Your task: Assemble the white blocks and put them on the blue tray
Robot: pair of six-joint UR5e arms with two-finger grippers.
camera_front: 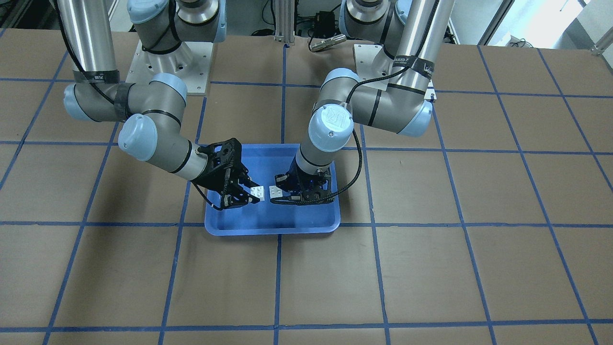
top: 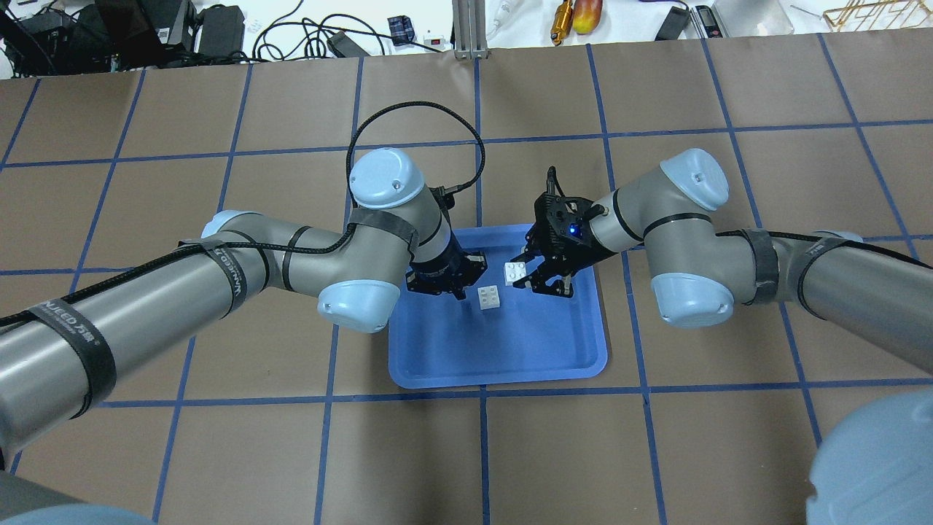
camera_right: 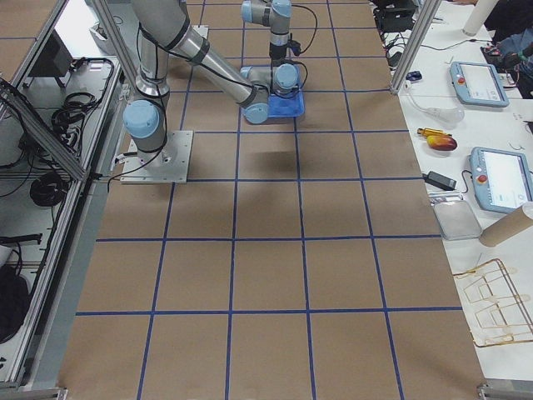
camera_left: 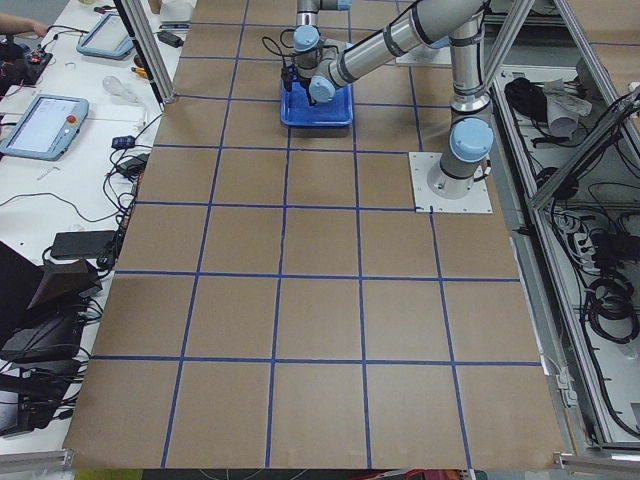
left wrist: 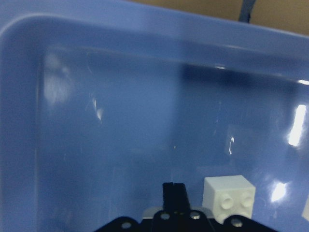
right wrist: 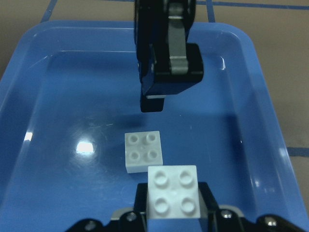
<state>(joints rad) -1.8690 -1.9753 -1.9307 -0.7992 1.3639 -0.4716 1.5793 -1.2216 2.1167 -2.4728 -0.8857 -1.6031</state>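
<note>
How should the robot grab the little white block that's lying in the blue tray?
Pinch the loose block by two opposite flat sides, coming straight down from above. It sits flat on the blue tray, bumps up, with nothing touching it, so those smooth sides are free. The left gripper looks nearest; the right gripper holds the other block.

A broad table (camera_front: 431, 268) covered in brown sheeting with a grid of blue tape lines (camera_front: 277, 278) is flanked by white workbenches (camera_left: 70, 190) carrying teach pendants (camera_left: 38, 125) and black cables (top: 291, 29), with aluminium frame posts (camera_left: 141, 50) at its edges and bundled cables (camera_left: 605, 300) beyond the frame.
</note>
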